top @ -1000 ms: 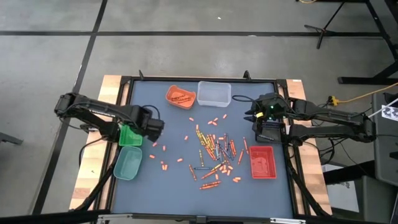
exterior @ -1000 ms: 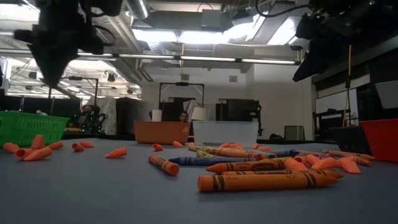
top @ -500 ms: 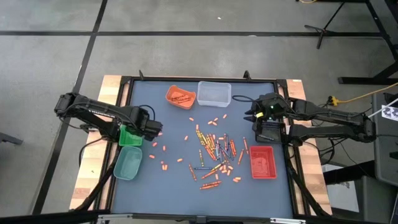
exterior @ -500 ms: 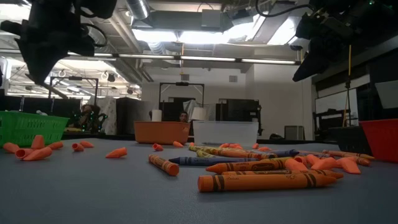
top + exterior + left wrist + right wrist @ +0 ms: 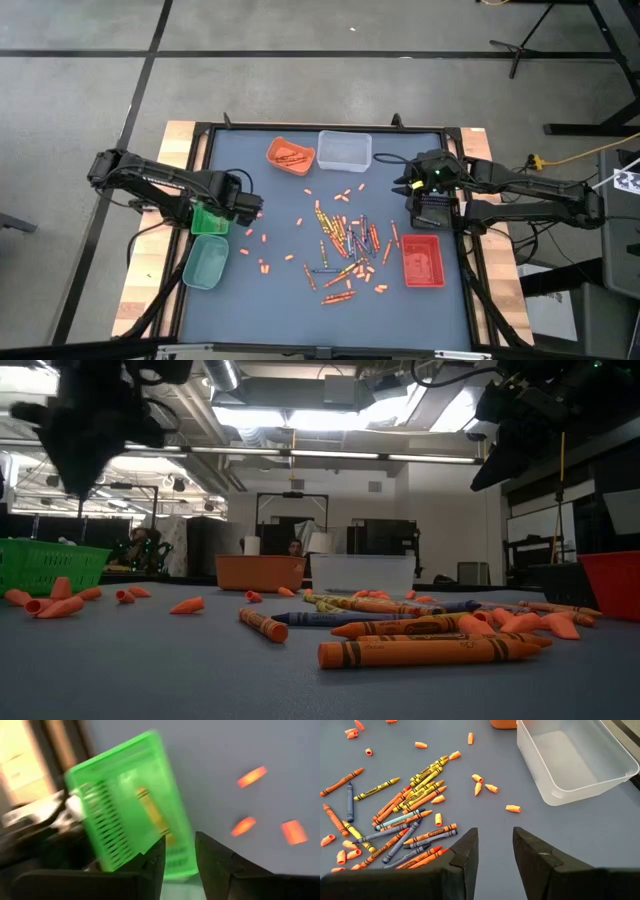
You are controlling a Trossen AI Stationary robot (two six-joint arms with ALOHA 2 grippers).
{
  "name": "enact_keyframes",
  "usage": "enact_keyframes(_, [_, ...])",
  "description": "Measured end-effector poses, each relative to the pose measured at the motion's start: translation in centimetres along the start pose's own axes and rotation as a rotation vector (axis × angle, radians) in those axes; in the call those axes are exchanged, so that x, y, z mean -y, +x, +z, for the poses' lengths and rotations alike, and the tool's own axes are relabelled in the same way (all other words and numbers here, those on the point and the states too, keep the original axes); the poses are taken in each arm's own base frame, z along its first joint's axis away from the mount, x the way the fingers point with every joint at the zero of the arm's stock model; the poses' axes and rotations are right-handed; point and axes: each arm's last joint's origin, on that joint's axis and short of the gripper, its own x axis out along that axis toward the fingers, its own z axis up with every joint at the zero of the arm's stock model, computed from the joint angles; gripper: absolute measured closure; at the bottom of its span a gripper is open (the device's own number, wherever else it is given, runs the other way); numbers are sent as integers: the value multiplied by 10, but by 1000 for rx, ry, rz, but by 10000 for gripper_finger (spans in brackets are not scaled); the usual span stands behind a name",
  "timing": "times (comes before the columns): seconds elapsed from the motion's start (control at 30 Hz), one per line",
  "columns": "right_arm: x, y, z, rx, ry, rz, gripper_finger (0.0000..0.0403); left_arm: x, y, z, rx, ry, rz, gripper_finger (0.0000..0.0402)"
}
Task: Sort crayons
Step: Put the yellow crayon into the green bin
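Observation:
Many crayons (image 5: 345, 245) lie loose in the middle of the blue-grey table, along with short orange pieces (image 5: 482, 785). My left gripper (image 5: 179, 845) hangs open above the right edge of a bright green slotted basket (image 5: 208, 218) at the table's left, pointing down and holding nothing. A yellow crayon (image 5: 152, 815) lies inside that basket. My right gripper (image 5: 495, 837) waits open above the table's right side, near the clear tray (image 5: 575, 760), with nothing between its fingers.
An orange tray (image 5: 290, 155) with crayons and a clear tray (image 5: 344, 150) stand at the far edge. A teal tray (image 5: 205, 262) sits near the green basket, a red tray (image 5: 422, 260) at the right. Bare table shows along the near edge.

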Motion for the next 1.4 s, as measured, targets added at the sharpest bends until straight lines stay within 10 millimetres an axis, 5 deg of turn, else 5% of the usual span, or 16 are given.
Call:
enact_keyframes(0.57, [0,0,0,1,-1,0,283,100,-14,24,517,266,-666,311])
enact_keyframes(0.93, [0,0,0,1,0,0,283,159,32,6,186,72,-836,311])
enact_keyframes(1.4, [0,0,0,1,0,0,283,186,62,-10,-16,-116,-865,311])
